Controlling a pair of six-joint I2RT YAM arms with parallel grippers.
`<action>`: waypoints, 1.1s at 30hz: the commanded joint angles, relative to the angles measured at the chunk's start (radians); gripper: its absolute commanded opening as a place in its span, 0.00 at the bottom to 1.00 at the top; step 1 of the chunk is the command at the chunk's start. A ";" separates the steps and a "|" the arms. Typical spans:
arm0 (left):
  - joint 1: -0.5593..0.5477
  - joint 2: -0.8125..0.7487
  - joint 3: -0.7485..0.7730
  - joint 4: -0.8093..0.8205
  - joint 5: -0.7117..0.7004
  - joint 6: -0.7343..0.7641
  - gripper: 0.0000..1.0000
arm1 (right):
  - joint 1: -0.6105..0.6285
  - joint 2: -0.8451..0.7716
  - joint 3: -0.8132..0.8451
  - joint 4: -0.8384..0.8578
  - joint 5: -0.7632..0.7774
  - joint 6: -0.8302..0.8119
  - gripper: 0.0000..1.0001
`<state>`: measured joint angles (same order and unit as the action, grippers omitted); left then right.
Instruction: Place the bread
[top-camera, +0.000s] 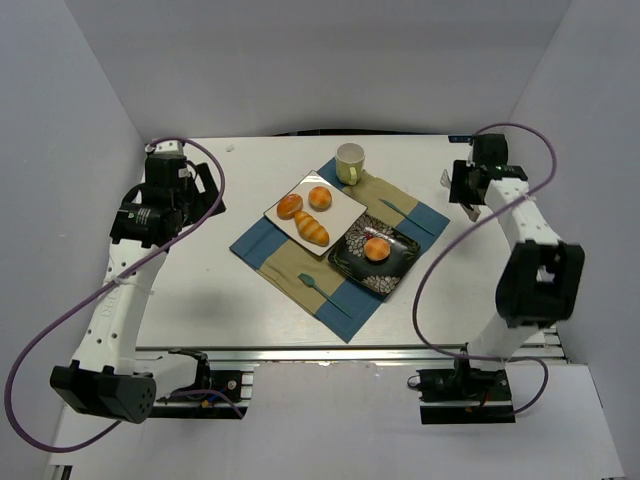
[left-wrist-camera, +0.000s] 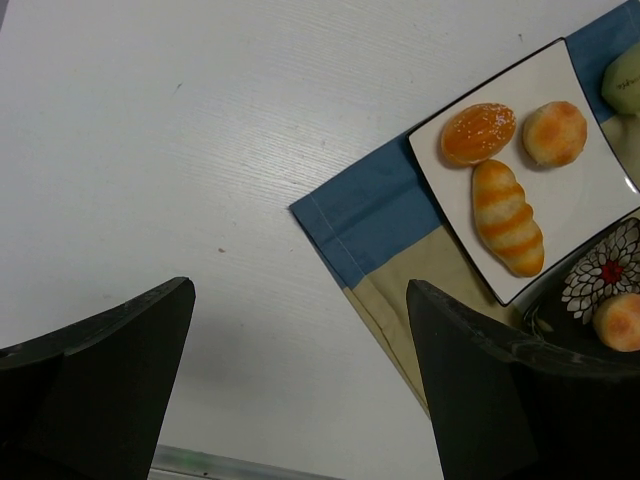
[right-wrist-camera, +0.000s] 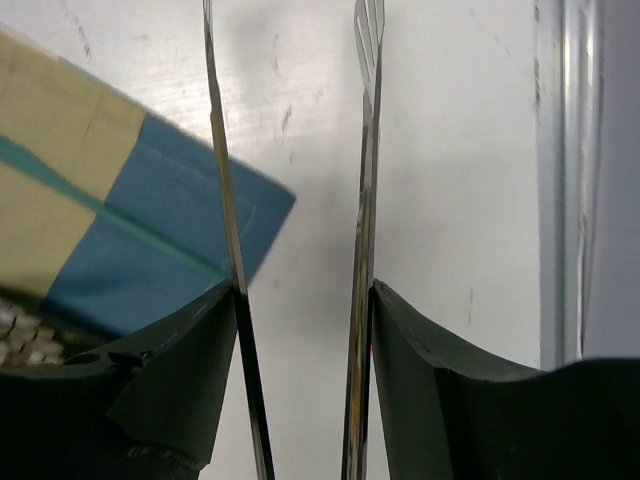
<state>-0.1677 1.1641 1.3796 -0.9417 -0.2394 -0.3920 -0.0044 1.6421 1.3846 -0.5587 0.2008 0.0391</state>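
Now bread (top-camera: 377, 249): sm. round golden-orange bun; on dark patterned plate (top-camera: 393, 276).

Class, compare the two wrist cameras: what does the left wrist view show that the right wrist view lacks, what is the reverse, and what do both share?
Left wrist only: the white plate with two round buns and a long roll, a third bun on the dark plate, a cup's edge, and the open, empty left gripper. Right wrist only: the right gripper holding metal tongs, and a teal utensil. Both: the blue-and-tan placemat, the white table, seemingly a sliver of the dark plate.
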 joint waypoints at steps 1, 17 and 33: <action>-0.006 0.008 -0.017 0.003 -0.003 0.015 0.98 | -0.048 0.125 0.158 0.178 -0.081 -0.104 0.60; -0.006 0.049 -0.013 -0.035 -0.028 0.022 0.98 | -0.124 0.617 0.485 0.217 -0.225 -0.136 0.63; -0.006 0.036 -0.016 -0.022 -0.009 0.039 0.98 | -0.124 0.411 0.516 0.073 -0.109 -0.004 0.89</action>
<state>-0.1677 1.2335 1.3472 -0.9710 -0.2508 -0.3641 -0.1268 2.2589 1.8503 -0.4423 0.0700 -0.0517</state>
